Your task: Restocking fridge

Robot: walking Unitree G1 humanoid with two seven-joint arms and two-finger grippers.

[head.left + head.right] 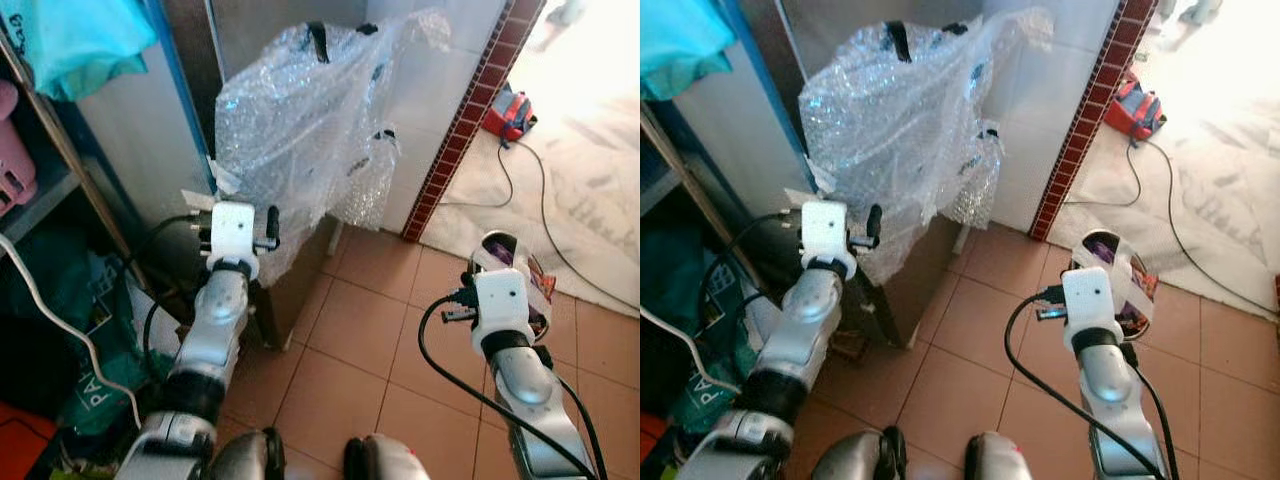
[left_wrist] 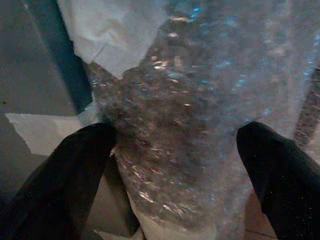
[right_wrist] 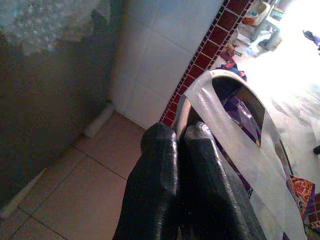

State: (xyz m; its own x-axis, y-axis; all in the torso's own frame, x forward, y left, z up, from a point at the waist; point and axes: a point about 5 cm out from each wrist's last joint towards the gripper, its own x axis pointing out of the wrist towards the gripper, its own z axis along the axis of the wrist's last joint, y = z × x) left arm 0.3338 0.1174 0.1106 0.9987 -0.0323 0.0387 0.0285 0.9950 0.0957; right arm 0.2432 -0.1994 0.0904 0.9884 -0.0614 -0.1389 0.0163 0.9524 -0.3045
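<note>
A: While the fridge (image 1: 300,270) is wrapped in bubble wrap (image 1: 300,130) and shut, how far along is restocking?
B: Early, I'd judge. Nothing's gone in yet. The goods are in the robot's grip, the door isn't open.

A: Which goods?
B: A round container (image 1: 520,265) w/ colourful packets inside. The right gripper (image 3: 180,145) has its rim (image 3: 225,97): fingers pressed tight together, rim pinched between them, container hanging below the wrist over the tile floor (image 1: 360,340).

A: Where's the container vs. the fridge?
B: In the head view the container sits at approx 4 o'clock from the fridge, well apart, near the red brick strip (image 1: 470,120) on the wall corner.

A: And the left gripper (image 2: 175,145)?
B: Fingers spread wide, holding nothing. Bubble wrap sits between them, right up close; can't tell if the tips touch it. From the container, that gripper is at approx 9 o'clock.

A: What's left?
B: Prob. everything: get the door open (wrap may be in the way), bring the container over, put packets inside. No handle visible under the wrap, so can't say where it'd pull.
</note>
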